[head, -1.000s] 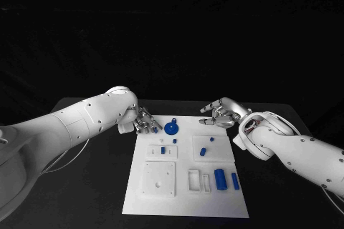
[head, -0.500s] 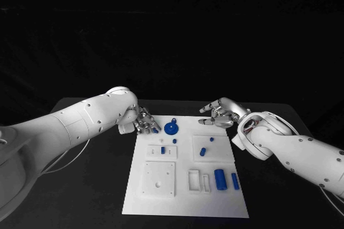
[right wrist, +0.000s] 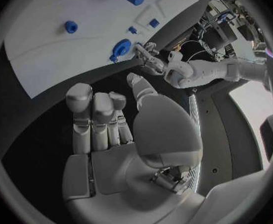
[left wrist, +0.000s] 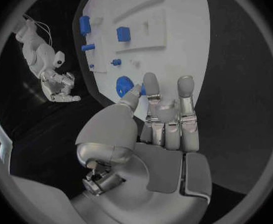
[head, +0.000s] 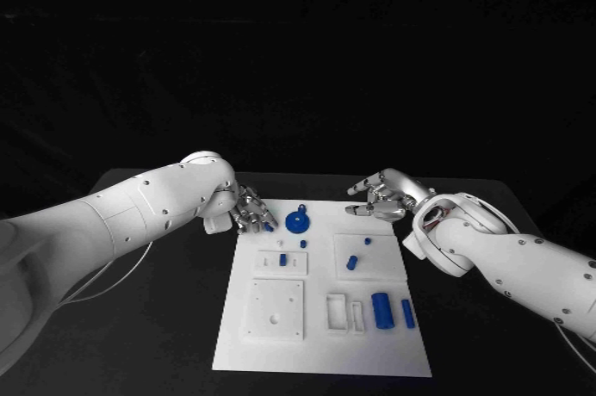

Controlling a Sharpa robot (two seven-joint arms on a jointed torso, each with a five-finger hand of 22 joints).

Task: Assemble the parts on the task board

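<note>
At the left of the head view, the left robot hand (head: 252, 212) sits at the upper left corner of the task board (head: 323, 349), its fingers bent down toward the white plate. In the left wrist view a small blue part (left wrist: 140, 89) shows pinched between the thumb and a fingertip (left wrist: 150, 79), so this robot hand is grasping that piece, just beside the round blue part (head: 298, 221) near the board's top edge.

Moving right across the board, a small blue peg (head: 283, 259) stands in the upper left block, and a white square plate (head: 276, 309) lies below it. Right of centre, a slanted blue cylinder (head: 351, 262) rests on another white block, and in the lower right two blue cylinders (head: 382, 310) lie side by side next to white slots.

At the right, the right robot hand (head: 385, 195) hovers over the dark counter (head: 174, 327) off the board's upper right corner. Its fingers are curled inward with nothing in them.
</note>
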